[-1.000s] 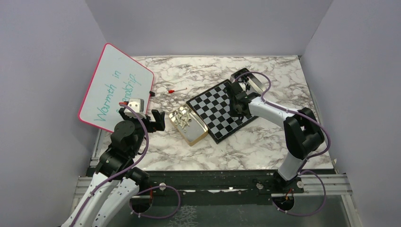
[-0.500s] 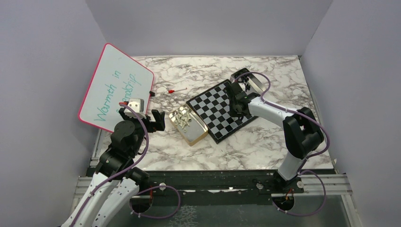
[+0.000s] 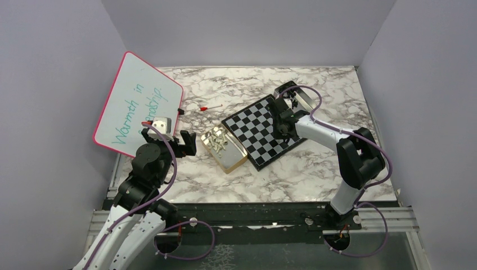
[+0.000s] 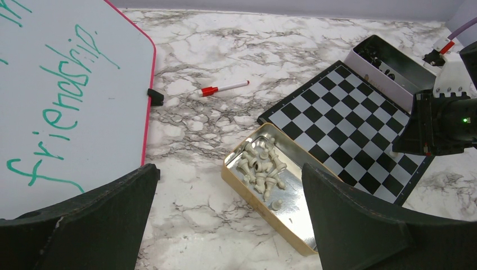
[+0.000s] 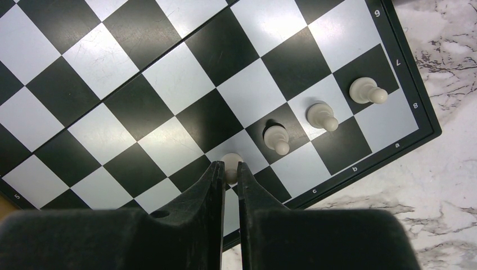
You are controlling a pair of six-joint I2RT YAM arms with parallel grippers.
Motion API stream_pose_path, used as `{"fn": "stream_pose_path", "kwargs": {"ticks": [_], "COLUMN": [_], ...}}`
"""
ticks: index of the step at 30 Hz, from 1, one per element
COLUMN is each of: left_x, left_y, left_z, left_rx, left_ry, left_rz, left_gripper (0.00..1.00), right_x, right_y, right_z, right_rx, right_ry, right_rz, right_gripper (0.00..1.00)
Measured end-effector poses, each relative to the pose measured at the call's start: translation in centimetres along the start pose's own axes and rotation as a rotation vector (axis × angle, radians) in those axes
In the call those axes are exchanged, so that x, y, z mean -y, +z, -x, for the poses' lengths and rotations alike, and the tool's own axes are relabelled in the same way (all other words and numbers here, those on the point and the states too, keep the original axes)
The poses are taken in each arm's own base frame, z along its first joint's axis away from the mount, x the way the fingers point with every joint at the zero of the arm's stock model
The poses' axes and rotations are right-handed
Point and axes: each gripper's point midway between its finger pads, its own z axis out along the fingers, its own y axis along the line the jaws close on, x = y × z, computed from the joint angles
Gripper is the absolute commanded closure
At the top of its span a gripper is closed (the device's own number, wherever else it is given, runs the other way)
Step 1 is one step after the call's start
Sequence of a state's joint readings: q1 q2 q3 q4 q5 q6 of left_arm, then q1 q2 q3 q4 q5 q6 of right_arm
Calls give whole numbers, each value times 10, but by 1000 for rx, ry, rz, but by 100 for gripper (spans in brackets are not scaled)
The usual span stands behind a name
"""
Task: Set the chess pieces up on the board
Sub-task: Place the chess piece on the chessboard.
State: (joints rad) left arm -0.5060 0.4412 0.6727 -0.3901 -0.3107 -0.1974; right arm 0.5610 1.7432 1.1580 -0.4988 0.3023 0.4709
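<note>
The chequered board (image 3: 256, 132) lies tilted at mid-table and also shows in the left wrist view (image 4: 360, 129). My right gripper (image 5: 228, 171) is low over the board's near-right edge (image 3: 279, 128). Its jaws are shut on a pale pawn (image 5: 230, 162) that stands on a white square. Three more pale pawns (image 5: 322, 116) stand in a row beside it on the board (image 5: 169, 84). My left gripper (image 4: 228, 174) is open and empty above the marble, left of a gold tin (image 4: 292, 222) holding several pale pieces (image 4: 260, 167).
A second tin (image 4: 388, 62) with black pieces sits at the board's far side. A pink-framed whiteboard (image 3: 138, 104) leans at the left. A red-capped marker (image 3: 209, 107) lies on the marble behind the gold tin (image 3: 233, 160).
</note>
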Motion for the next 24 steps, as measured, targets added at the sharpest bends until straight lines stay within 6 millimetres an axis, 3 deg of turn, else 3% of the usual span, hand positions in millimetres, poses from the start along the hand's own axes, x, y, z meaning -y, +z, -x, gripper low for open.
{"fn": "stream_pose_path", "kwargs": {"ticks": [24], "left_x": [0], "left_y": [0], "left_z": [0], "left_rx": [0], "left_ry": [0], "left_rz": [0], "left_gripper": [1], "right_x": [1], "right_y": [4], "right_z": [-4], "right_rx": [-14], "right_ry": [-5], "right_rz": [-8], "right_gripper": [77]}}
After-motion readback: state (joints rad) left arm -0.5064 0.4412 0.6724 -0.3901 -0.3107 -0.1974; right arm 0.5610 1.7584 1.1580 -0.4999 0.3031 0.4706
